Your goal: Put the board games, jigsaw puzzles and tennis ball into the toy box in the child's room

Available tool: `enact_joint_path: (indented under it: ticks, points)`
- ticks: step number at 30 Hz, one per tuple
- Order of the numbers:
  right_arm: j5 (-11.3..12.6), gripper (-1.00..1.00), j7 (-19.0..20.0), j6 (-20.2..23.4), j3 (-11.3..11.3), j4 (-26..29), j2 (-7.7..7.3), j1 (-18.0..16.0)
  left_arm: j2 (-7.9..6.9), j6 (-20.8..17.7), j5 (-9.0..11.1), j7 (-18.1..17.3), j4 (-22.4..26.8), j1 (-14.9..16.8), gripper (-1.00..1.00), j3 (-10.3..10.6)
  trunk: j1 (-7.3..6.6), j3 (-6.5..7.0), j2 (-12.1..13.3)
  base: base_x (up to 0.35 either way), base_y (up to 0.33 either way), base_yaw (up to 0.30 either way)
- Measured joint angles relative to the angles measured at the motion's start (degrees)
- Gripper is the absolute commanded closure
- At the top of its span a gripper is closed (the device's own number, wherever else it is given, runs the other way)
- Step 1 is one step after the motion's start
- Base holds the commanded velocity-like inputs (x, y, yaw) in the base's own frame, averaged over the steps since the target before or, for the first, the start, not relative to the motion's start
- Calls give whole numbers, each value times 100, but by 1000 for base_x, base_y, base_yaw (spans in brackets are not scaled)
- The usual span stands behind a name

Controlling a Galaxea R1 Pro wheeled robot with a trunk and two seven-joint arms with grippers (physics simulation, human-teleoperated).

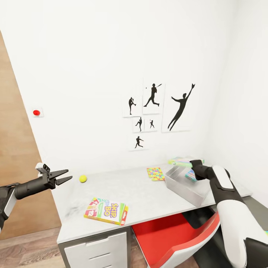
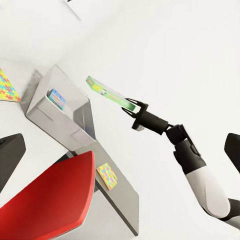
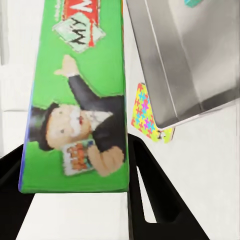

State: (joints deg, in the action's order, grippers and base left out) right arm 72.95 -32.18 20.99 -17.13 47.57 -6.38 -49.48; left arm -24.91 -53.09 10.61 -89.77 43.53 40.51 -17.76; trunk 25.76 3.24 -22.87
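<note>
A green board game point(image 3: 75, 95) is held by one edge in the closed right claw point(image 2: 131, 106), raised just beyond the far rim of the toy box point(image 1: 184, 186) on the counter point(image 1: 149, 201). One game already lies in the box. This step is judged the drop: the game must be brought over the opening and released. The left claw point(image 1: 63, 176) hangs open and empty, well left of the box.

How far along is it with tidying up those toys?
One game box already sits in the toy box. The right gripper holds a green board game near the bin. Left on the table: the tennis ball, the lettered game and two jigsaw puzzles.
</note>
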Motion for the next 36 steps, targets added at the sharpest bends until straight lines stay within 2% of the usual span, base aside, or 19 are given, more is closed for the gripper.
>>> enact_joint_path:
  ticks: [18,20,24,26,36]
  points:
    - [-13,100,8,-112,27,-358,-18,-99,4,0,-1,0,3,-1,-100,0,0,-65,1,0,0,24]
    - [-69,100,8,-116,27,-435,-23,-120,8,0,-2,0,3,-1,-100,0,0,-82,1,0,0,91]
    - [-473,100,8,-122,15,-549,-37,-171,12,0,-3,0,0,-2,-100,0,0,-117,0,45,0,97]
    - [-578,100,8,-125,12,-563,-39,-183,13,0,-3,0,1,-2,-100,0,-1,-135,0,86,0,99]
    - [-657,100,14,-324,9,-573,-38,-185,4,0,-1,1,-1,-2,-100,0,0,-223,0,47,-24,100]
